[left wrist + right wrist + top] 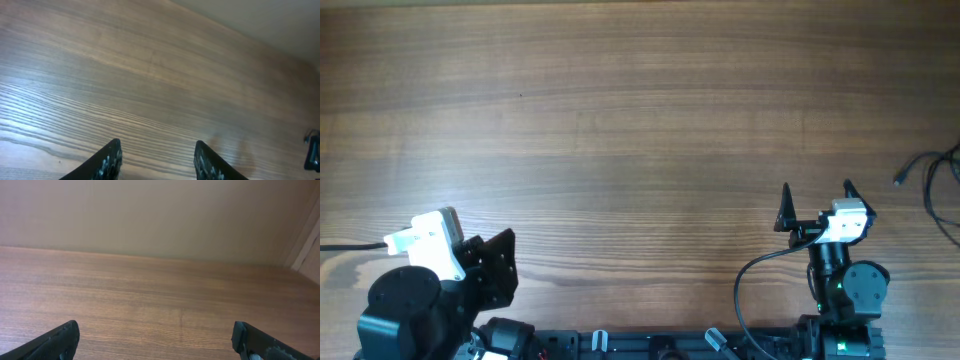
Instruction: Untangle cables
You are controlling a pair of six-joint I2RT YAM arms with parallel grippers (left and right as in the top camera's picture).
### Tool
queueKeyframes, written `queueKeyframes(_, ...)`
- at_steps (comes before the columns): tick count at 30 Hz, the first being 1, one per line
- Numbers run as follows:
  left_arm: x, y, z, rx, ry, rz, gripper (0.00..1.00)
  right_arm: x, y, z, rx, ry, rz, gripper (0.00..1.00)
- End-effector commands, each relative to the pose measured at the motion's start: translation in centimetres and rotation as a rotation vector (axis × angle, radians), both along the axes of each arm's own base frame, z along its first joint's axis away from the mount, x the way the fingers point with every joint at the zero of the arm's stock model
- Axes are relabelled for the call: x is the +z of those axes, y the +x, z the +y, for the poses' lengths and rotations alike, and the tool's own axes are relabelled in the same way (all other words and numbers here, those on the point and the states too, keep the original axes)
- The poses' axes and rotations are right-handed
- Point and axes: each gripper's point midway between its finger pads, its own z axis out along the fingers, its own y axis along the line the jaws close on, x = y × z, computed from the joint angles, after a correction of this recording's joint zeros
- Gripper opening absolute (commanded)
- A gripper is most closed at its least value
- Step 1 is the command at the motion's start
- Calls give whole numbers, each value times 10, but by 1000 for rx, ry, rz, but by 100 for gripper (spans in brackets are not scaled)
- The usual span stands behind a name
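Observation:
Thin black cables [932,182] lie in loose loops at the table's far right edge, one tiny plug end [899,180] pointing left; part of them runs out of frame. Another thin black wire [345,245] comes in from the left edge, next to the left arm. My left gripper [503,262] is at the near left, open with a moderate gap [157,157] and only bare wood between its fingers. At the near right, my right gripper [817,198] is wide open [155,340] and empty, a hand's breadth left of the cables. Neither wrist view shows the cables.
The wooden table [640,120] stretches across the whole view. A thicker black arm cable [750,275] curves by the right arm's base. A dark object [312,150] shows at the right edge of the left wrist view. A beige wall [150,215] stands behind the table.

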Motion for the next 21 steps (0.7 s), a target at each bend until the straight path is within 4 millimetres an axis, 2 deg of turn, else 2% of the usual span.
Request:
queueKeyframes(1, 15, -7, 10, 39, 8, -90, 48, -2, 0, 3, 15, -13, 6, 100)
queueKeyframes(6, 37, -42, 18, 62, -77, -274, 50, -2, 0, 3, 15, -13, 6, 100)
queueKeyframes(8, 43, -59, 23, 73, -109, -351, 57, -2, 0, 3, 15, -13, 6, 100)
queueKeyframes(9, 45, -66, 25, 72, -118, -381, 67, -2, 0, 3, 15, -13, 6, 100)
queueKeyframes(10, 47, -77, 27, 70, -130, -428, 100, -2, 0, 3, 15, -13, 6, 100)
queueKeyframes(15, 47, -103, 33, 73, -162, -520, 100, -2, 0, 3, 15, -13, 6, 100)
queueKeyframes(21, 30, -107, 35, 88, -163, -457, 100, -2, 0, 3, 15, -13, 6, 100)
